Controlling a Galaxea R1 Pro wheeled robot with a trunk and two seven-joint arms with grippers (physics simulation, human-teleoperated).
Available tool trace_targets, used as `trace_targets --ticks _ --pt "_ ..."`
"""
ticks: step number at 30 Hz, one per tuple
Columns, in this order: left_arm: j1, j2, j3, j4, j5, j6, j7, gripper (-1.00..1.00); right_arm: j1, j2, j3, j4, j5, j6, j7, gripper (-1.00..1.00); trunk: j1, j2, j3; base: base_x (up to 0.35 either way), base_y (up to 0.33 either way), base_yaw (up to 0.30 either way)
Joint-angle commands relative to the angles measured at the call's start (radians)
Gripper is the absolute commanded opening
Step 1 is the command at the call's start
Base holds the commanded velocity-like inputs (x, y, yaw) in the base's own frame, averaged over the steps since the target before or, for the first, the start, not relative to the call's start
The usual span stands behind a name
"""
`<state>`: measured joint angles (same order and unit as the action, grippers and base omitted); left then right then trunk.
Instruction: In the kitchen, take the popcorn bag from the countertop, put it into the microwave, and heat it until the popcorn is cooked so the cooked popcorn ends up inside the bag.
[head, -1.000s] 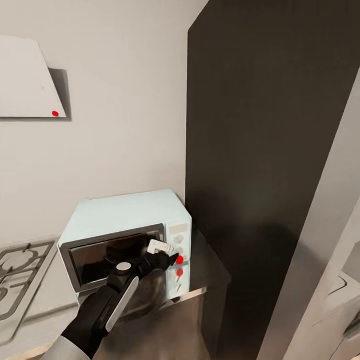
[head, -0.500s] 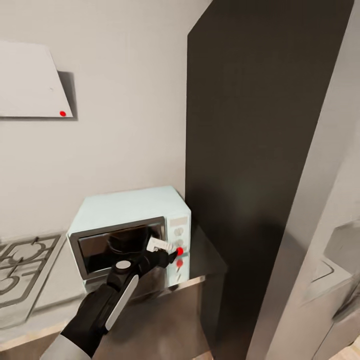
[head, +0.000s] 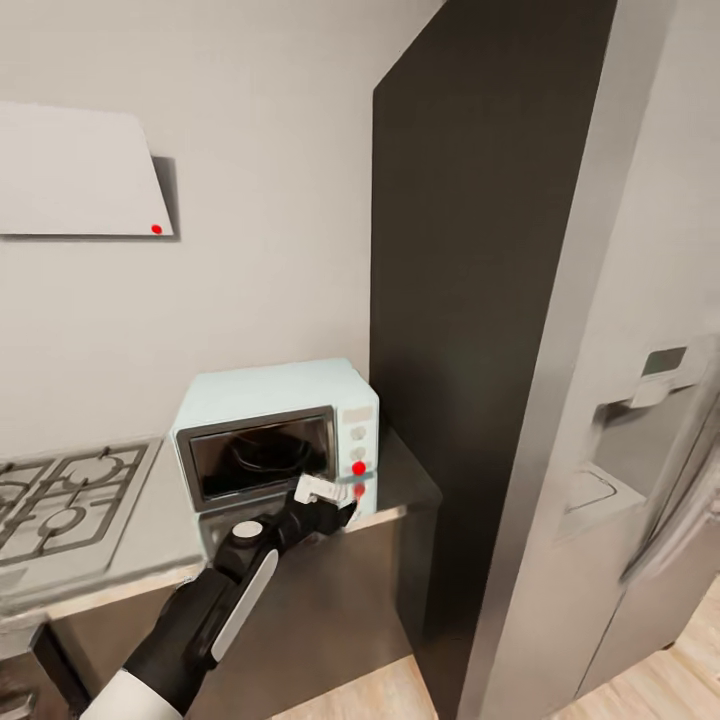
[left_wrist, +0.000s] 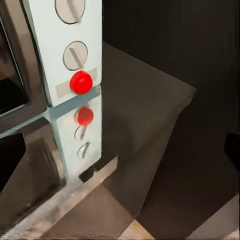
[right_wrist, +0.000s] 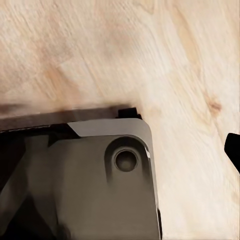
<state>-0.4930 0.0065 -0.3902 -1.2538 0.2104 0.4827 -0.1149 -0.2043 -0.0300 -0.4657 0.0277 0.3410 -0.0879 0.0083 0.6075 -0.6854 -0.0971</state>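
From the head camera, the left fingers (head: 335, 497) hover just below the microwave (head: 277, 432) and its red button (head: 358, 468) on the bench (head: 400, 480); whether they are apart is unclear. A stove (head: 60, 500) lies to the left.

Left wrist camera: that button (left_wrist: 81, 82) sits just ahead.

Right wrist camera: wood floor (right_wrist: 175, 60).

No legible text (none anywhere)
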Motion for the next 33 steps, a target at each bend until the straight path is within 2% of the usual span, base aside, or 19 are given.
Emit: trace_targets --ticks 1,6,9,13,15,18,21,23,25,27,30,31,33 --pt "-0.001 0.0 -0.001 0.0 0.005 0.005 0.001 1.0 -0.001 -0.001 -0.008 0.003 0.007 -0.005 0.001 1.0 0.0 -0.002 -0.002 -0.345 0.0 0.0" --pt "-0.001 -0.001 -0.001 0.006 0.008 0.004 0.0 1.0 -0.001 -0.001 -0.008 0.003 0.007 -0.002 0.001 1.0 0.0 -0.002 -0.002 -0.269 0.0 0.0" --pt "-0.001 -0.001 -0.001 0.027 0.037 -0.003 -0.001 1.0 -0.001 -0.002 -0.008 0.003 0.007 -0.002 0.001 1.0 0.0 -0.002 -0.002 -0.048 0.0 0.0" --pt "-0.001 0.003 0.002 0.138 0.143 -0.006 -0.002 1.0 -0.001 -0.002 -0.007 0.003 0.008 -0.001 0.001 1.0 0.0 -0.002 -0.002 -0.006 0.0 0.0" --pt "-0.001 0.005 0.003 0.17 0.223 -0.002 -0.001 1.0 -0.001 -0.002 -0.004 0.003 0.009 -0.002 0.001 1.0 0.0 -0.002 -0.002 0.0 0.0 0.0" --pt "-0.001 0.003 0.002 0.217 0.28 0.003 -0.001 1.0 -0.001 -0.002 -0.004 0.003 0.011 -0.004 0.0 1.0 0.0 -0.002 -0.002 -0.009 0.0 0.0" --pt "0.002 0.002 0.002 0.311 0.364 0.006 0.0 1.0 -0.001 -0.003 -0.005 0.003 0.011 -0.004 0.0 1.0 0.0 -0.002 -0.002 -0.244 0.0 0.0" --pt "0.003 0.003 0.002 0.43 0.419 -0.003 0.0 1.0 -0.001 -0.004 -0.005 0.003 0.011 -0.004 -0.004 1.0 0.0 -0.002 -0.002 -0.322 0.0 0.0" --pt "0.003 0.003 0.002 0.532 0.439 -0.008 0.001 1.0 -0.001 -0.004 -0.004 0.003 0.012 -0.004 -0.01 1.0 0.0 -0.002 -0.002 -0.339 0.0 0.0" --pt "0.004 0.005 0.004 0.576 0.445 -0.009 0.002 1.0 -0.001 -0.004 -0.004 0.003 0.012 -0.004 -0.012 1.0 0.0 -0.002 -0.002 -0.344 0.0 0.0" --pt "0.004 0.017 0.005 0.688 0.447 -0.009 0.003 1.0 -0.001 -0.009 -0.003 0.003 0.015 -0.003 -0.013 1.0 0.0 -0.002 -0.002 -0.345 0.0 0.0" --pt "0.004 0.018 0.005 0.769 0.448 -0.011 0.002 1.0 -0.001 -0.011 -0.003 0.003 0.034 -0.004 -0.013 1.0 0.0 -0.002 -0.002 -0.345 0.0 0.0" --pt "0.004 0.018 0.005 0.875 0.448 -0.043 0.002 1.0 -0.001 -0.011 -0.003 0.003 0.053 -0.001 -0.012 1.0 0.0 -0.002 -0.002 -0.33 0.0 0.0"
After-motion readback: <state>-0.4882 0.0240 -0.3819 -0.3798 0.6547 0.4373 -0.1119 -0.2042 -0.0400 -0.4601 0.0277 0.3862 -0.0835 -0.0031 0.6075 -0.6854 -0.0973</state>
